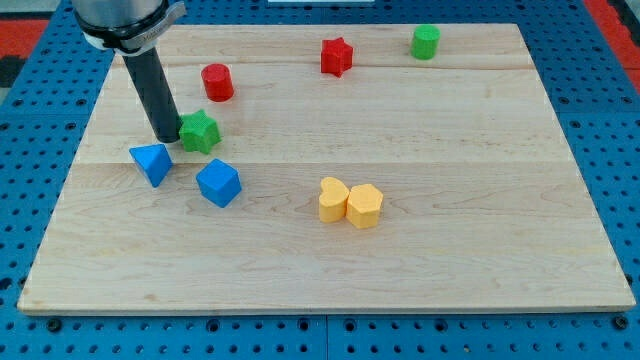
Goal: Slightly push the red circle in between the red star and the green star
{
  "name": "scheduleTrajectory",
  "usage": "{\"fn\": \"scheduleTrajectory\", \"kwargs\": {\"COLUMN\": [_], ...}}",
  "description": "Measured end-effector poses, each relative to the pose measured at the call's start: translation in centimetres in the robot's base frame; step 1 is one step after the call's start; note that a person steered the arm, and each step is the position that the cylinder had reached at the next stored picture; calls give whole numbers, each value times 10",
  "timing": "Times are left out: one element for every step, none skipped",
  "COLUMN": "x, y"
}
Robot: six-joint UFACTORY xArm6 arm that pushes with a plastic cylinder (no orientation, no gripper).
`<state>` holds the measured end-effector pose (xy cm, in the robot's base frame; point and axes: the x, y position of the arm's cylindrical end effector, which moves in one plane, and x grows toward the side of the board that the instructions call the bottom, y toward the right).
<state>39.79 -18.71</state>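
Observation:
The red circle (217, 82) stands upright at the view's upper left. The red star (337, 56) is to its right, near the top. The green star (199, 131) lies below the red circle. My tip (166, 138) rests on the board just left of the green star, touching or almost touching it, and well below and left of the red circle. The rod rises from there toward the view's top left.
A blue triangle block (151, 162) lies just below my tip and a blue cube (218, 183) below the green star. A green cylinder (426, 42) is at the top right. Two yellow blocks (350, 202) sit together at centre. The wooden board (480, 220) ends on blue pegboard.

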Motion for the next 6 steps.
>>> {"fn": "scheduleTrajectory", "kwargs": {"x": [-24,-39,-79,-93,-97,-131], "y": [-25,-21,-17,24,84,109]}}
